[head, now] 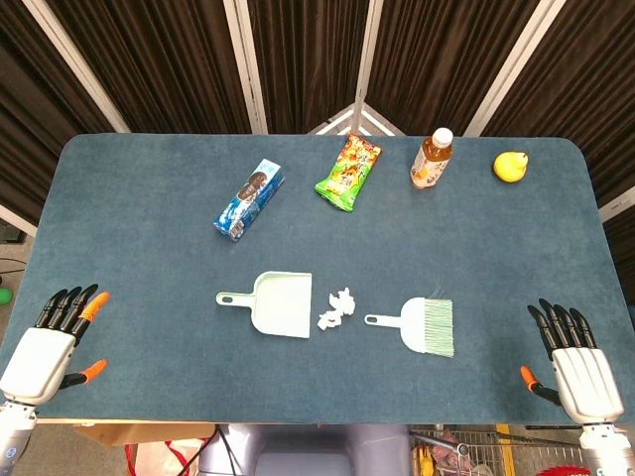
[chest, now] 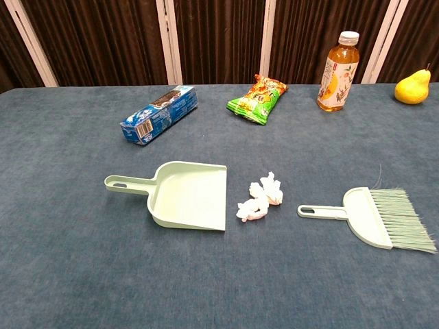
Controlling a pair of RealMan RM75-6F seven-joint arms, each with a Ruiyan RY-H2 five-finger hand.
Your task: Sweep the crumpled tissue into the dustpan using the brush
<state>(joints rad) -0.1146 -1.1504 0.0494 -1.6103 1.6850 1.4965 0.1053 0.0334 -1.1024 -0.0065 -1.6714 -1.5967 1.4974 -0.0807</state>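
On the blue table (head: 149, 297) lie one pale green dustpan (head: 273, 302), one crumpled white tissue (head: 337, 308) and one pale green brush (head: 422, 325). Farther back there is one blue biscuit packet (head: 249, 199), one green and orange snack bag (head: 349, 172), one bottle of amber drink (head: 432, 160) with a white cap, and one yellow pear (head: 510, 166). Two robot hands show, one left hand (head: 50, 347) and one right hand (head: 575, 367)

Across the top of the frame there's a blue cookie box (head: 249, 199) lying at an angle, an orange-green snack bag (head: 349, 172), a tea bottle (head: 433, 159) standing upright, and a yellow pear (head: 510, 166) far right.
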